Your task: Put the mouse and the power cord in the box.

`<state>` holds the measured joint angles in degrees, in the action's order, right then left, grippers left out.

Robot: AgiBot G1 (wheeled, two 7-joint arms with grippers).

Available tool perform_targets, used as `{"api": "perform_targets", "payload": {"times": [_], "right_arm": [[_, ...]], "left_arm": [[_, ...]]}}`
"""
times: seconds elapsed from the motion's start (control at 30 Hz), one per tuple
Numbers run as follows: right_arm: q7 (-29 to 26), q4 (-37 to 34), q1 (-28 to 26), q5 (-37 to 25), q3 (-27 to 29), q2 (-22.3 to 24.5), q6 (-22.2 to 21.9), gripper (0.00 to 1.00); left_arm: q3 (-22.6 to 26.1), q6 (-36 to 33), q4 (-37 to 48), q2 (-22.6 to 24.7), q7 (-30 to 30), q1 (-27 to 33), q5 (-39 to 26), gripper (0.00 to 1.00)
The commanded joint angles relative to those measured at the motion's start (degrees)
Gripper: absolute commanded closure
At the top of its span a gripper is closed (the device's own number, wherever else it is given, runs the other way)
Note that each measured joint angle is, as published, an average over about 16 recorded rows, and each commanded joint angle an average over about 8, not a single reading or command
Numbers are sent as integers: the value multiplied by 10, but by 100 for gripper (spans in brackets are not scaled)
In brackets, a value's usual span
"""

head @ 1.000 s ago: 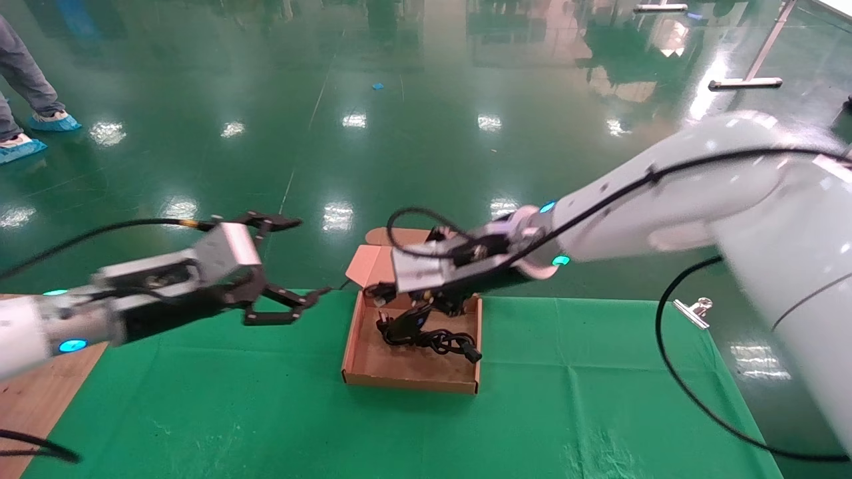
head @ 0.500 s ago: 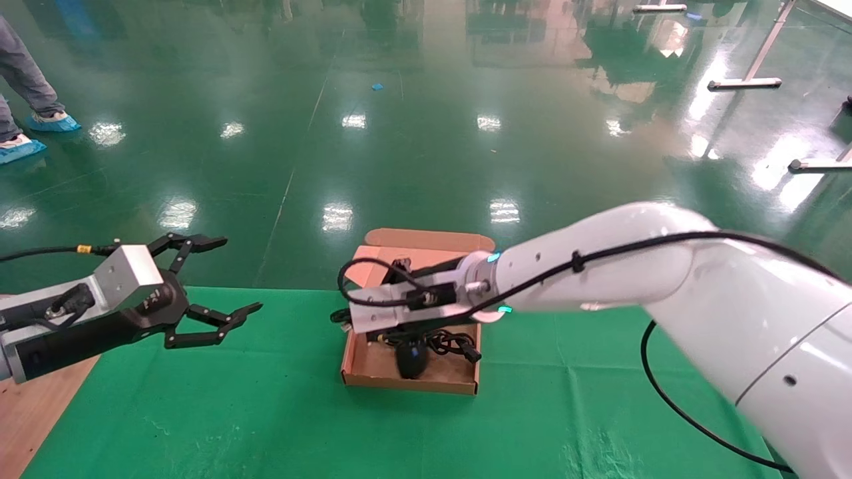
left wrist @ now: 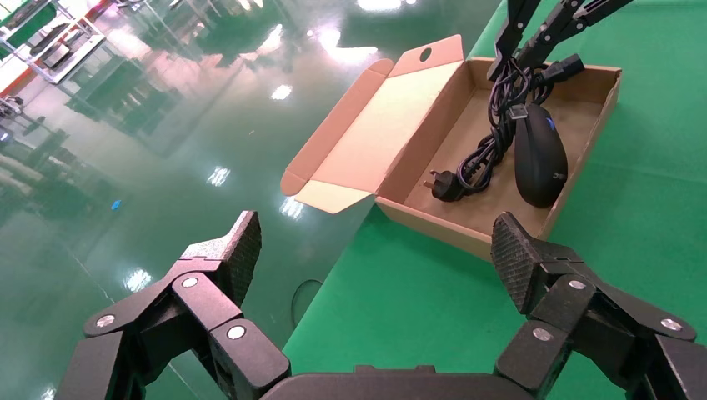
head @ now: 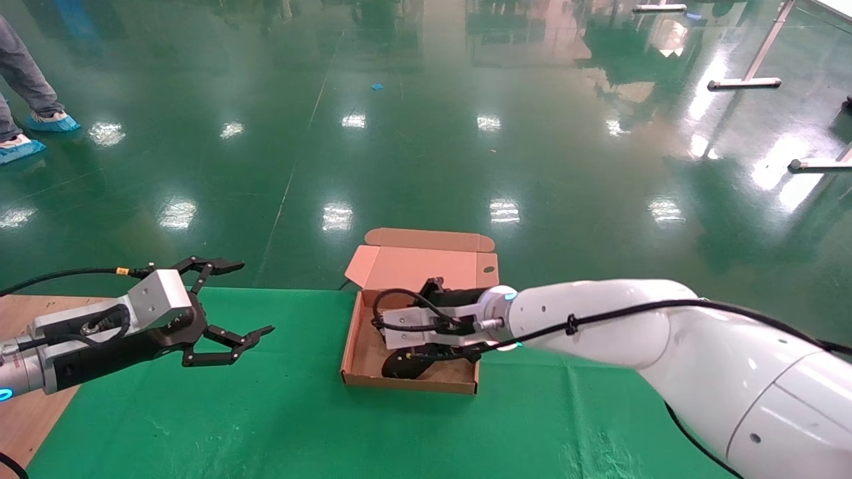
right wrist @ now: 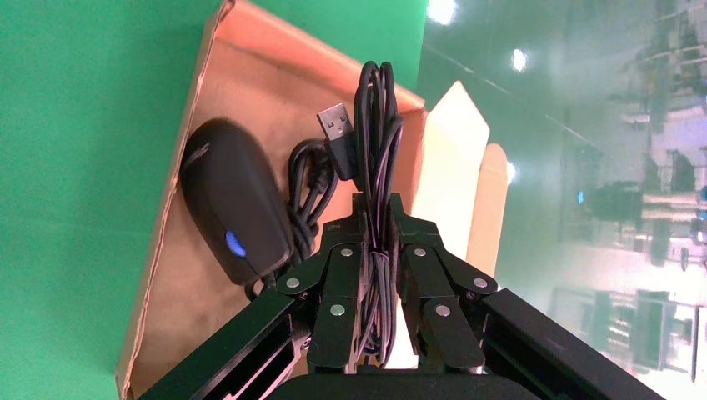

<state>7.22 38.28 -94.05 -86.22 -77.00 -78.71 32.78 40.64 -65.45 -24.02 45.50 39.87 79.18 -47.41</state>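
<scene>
At lower left of the head view, the left gripper (head: 236, 314) hangs wide open and empty over the green cloth (head: 200, 412), well apart from the box (head: 363, 362). At centre, the right gripper (right wrist: 379, 242) reaches into the open brown box, its wrist hiding much of the contents, fingers pinched shut on the mouse's bundled thin cable with USB plug (right wrist: 377, 125). The black oval mouse (left wrist: 539, 154), blue mark by its wheel, lies on the box floor beside the coiled power cord (left wrist: 475, 162), just beside the claw.

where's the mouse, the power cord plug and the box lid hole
mouse (left wrist: 540, 156), left wrist view, middle of its back
power cord (left wrist: 443, 184), left wrist view, plug end
box (left wrist: 424, 54), left wrist view, lid hole's rim
</scene>
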Motion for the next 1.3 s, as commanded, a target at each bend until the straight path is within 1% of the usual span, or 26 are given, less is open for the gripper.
{"api": "perform_targets", "payload": {"times": [0.03, 0.1, 0.13, 0.17, 0.93, 1.1, 1.3], "right_arm": [[2, -4, 5, 3, -9, 0, -13, 34], [3, -5, 7, 5, -12, 0, -17, 9], [3, -5, 8, 6, -13, 0, -19, 1], [4, -5, 9, 7, -15, 0, -21, 0], [1, -2, 6, 3, -4, 4, -7, 0], [-7, 13, 20, 23, 24, 22, 18, 0], [-25, 48, 52, 67, 85, 65, 71, 0]], "left_arm": [[0, -5, 10, 3, 4, 3, 0, 0], [0, -7, 13, 3, 5, 4, 0, 0], [0, -8, 15, 4, 5, 5, 0, 0], [0, -9, 16, 4, 6, 5, 0, 0], [-2, -5, 2, 2, -1, 2, 0, 0], [-15, -15, -24, -4, -27, -8, 3, 0], [-39, -35, -74, -15, -78, -26, 8, 0]]}}
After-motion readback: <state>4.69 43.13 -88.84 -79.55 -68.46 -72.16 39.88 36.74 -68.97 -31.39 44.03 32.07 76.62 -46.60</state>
